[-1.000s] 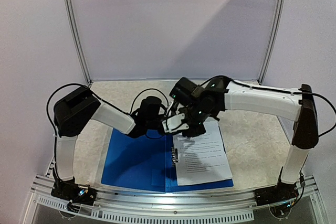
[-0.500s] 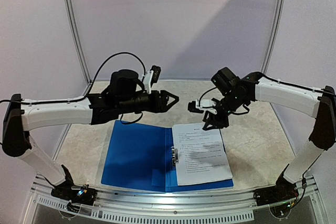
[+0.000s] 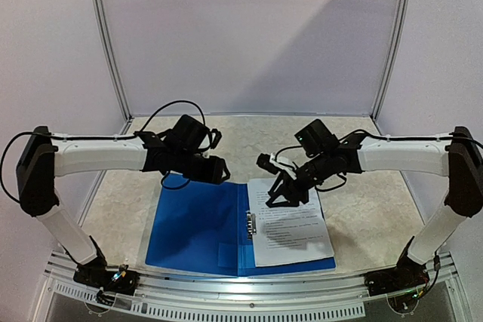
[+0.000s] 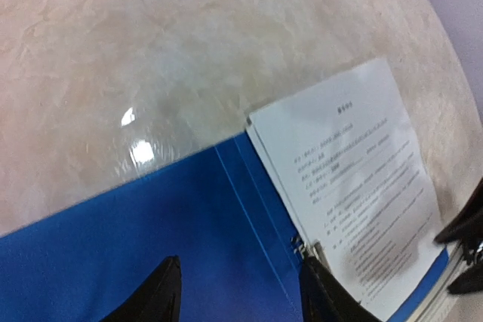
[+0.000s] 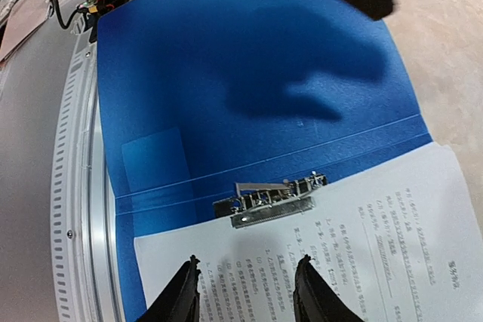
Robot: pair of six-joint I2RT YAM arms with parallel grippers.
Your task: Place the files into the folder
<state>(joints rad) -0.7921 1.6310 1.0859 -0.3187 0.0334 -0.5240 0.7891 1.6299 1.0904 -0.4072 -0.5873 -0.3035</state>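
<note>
The files [image 3: 290, 220] lie in the open folder [image 3: 196, 220] at the worktop's [image 3: 355, 201] near edge. The left gripper [image 4: 240, 262] hangs over the folder's far edge, the right gripper [image 5: 247, 262] over the files, both jaws apart and empty.

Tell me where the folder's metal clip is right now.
In the top view the metal clip sits at the spine of the open folder, at the left edge of the files.
</note>
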